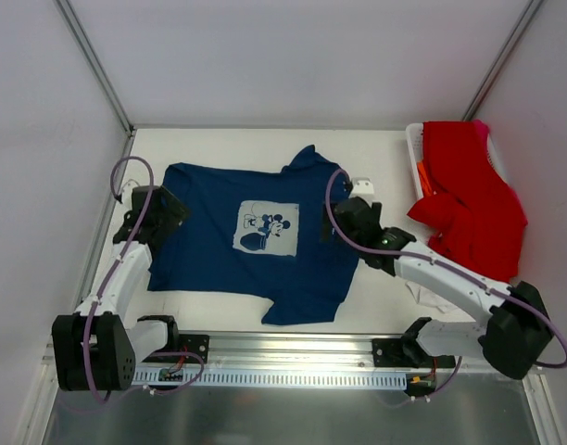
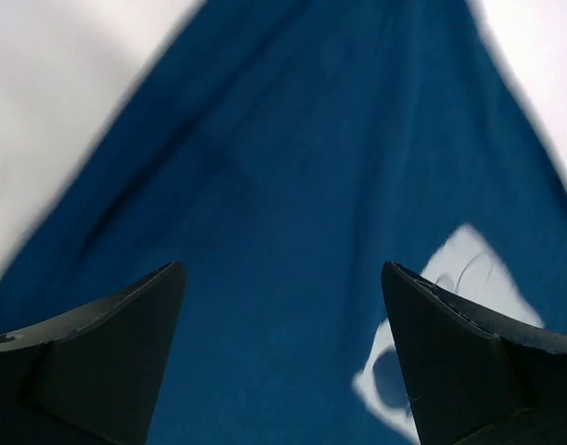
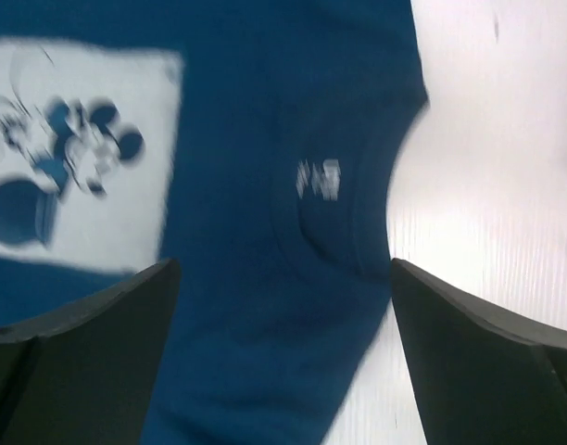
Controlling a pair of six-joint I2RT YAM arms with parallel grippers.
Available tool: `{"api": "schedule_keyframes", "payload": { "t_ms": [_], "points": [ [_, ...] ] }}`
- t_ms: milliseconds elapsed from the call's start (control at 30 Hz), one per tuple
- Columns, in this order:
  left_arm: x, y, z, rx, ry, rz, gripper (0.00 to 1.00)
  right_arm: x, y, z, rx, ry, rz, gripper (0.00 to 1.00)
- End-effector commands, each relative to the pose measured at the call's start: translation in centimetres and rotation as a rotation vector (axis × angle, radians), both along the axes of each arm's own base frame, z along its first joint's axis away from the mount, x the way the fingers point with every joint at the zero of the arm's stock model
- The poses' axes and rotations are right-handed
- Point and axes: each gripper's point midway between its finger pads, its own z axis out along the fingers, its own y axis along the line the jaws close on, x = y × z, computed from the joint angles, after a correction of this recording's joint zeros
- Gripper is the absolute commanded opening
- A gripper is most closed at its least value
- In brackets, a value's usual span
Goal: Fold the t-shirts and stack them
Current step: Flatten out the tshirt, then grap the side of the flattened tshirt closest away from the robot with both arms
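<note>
From above, the navy t-shirt (image 1: pixel 246 243) lies spread print-up on the desk (image 1: pixel 219 148), not yet folded. The red t-shirt (image 1: pixel 469 199) hangs over the basket (image 1: pixel 412 141). No stack shows, so nearly everything seems left.

Left wrist: left jaws wide, empty, over navy cloth.

Right wrist: right jaws wide, empty, above its collar (image 3: pixel 353 227).

Navy tee (image 3: pixel 246 306) filling left and centre, blurred white square mouse print (image 3: pixel 80 158) at upper left, small white label (image 3: pixel 318 179) beside the curved collar (image 3: pixel 358 232), white table (image 3: pixel 487 185) at right, right gripper (image 3: pixel 283 269) with dark fingers (image 3: pixel 89 362) spread wide at the bottom corners
</note>
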Motion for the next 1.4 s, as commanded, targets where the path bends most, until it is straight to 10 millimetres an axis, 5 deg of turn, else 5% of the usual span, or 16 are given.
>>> {"api": "schedule_keyframes", "payload": {
  "t_ms": [0,200,300,567,733,1000,1267,1367],
  "points": [
    [-2.5,-3.1,-2.1,-0.155,0.032,-0.024,0.87,-4.6,-1.8,-1.5,0.124,0.102,-0.079,1.00],
    [-5.0,-5.9,-4.4,-0.147,0.111,-0.124,0.82,-9.9,-5.7,-3.3,0.189,0.156,-0.244,0.99],
    [-5.8,-6.7,-5.1,-0.141,0.129,-0.156,0.81,-12.2,-6.0,-4.3,0.217,0.199,-0.271,0.99],
    [-7.2,-7.3,-5.1,-0.129,0.114,-0.207,0.73,-17.3,-2.1,-7.2,0.197,0.299,-0.178,1.00],
    [-8.8,-6.0,-5.8,-0.078,0.153,-0.172,0.58,-19.7,2.7,-8.8,0.274,0.345,-0.080,0.99],
    [-10.0,-4.6,-7.2,-0.016,0.191,-0.135,0.58,-21.0,6.3,-10.3,0.244,0.369,-0.055,1.00],
    [-10.3,-4.4,-7.6,-0.005,0.199,-0.138,0.57,-20.8,6.4,-11.8,0.202,0.362,-0.063,0.99],
    [-10.3,-4.3,-7.6,-0.003,0.199,-0.134,0.57,-20.8,6.3,-11.8,0.200,0.355,-0.060,0.87]
  ]
}}
